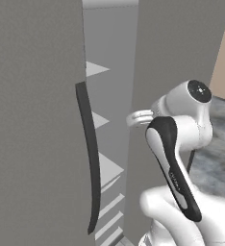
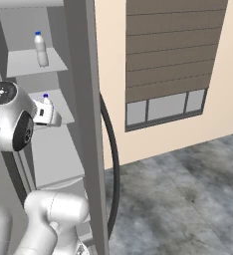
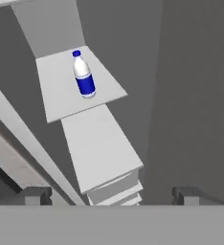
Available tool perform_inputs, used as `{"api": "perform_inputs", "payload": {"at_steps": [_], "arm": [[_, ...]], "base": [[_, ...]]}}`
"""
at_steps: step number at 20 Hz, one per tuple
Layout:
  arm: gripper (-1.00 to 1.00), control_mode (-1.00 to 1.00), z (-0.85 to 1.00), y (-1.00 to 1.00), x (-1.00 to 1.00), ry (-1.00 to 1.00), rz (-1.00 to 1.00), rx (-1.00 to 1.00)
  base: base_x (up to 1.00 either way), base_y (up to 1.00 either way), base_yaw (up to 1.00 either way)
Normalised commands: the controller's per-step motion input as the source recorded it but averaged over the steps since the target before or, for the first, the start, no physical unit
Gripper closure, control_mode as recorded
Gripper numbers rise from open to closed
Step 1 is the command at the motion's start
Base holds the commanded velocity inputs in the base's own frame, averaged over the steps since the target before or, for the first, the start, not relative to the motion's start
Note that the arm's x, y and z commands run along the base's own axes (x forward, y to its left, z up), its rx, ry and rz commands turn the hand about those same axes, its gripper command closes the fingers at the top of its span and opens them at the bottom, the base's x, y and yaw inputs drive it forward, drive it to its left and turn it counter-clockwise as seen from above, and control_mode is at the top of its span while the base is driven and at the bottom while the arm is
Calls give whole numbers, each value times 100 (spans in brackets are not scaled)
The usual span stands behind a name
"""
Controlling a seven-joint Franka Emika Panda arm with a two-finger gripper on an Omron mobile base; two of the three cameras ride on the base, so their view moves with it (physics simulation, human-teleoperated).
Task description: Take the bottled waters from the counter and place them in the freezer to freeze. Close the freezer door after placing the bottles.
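Blue-labelled bottle (image 3: 84,76) stands beyond spread tool (image 3: 112,195).

The white Franka arm with dark joints (image 1: 174,158) is folded up pretty tight here. From the left base camera the lower link comes up bottom right, bends at a fat elbow, and the forearm with the black stripe leans up and to the left. From the right base camera the round wrist joint sits at the left edge. The two-finger gripper with small dark tips (image 3: 111,195) has its jaws spread wide apart, with nothing between them.
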Motion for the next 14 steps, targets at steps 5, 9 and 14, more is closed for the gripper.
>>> {"api": "perform_inputs", "payload": {"at_steps": [5,9,14], "arm": [[-100,-100,-13,-18,-52,30,-2,-16],[-100,-100,-32,-21,-3,30,-6,0],[-100,-100,-26,-1,0,5,-3,0]], "base": [[0,0,0],[0,0,0],[0,0,0]]}}
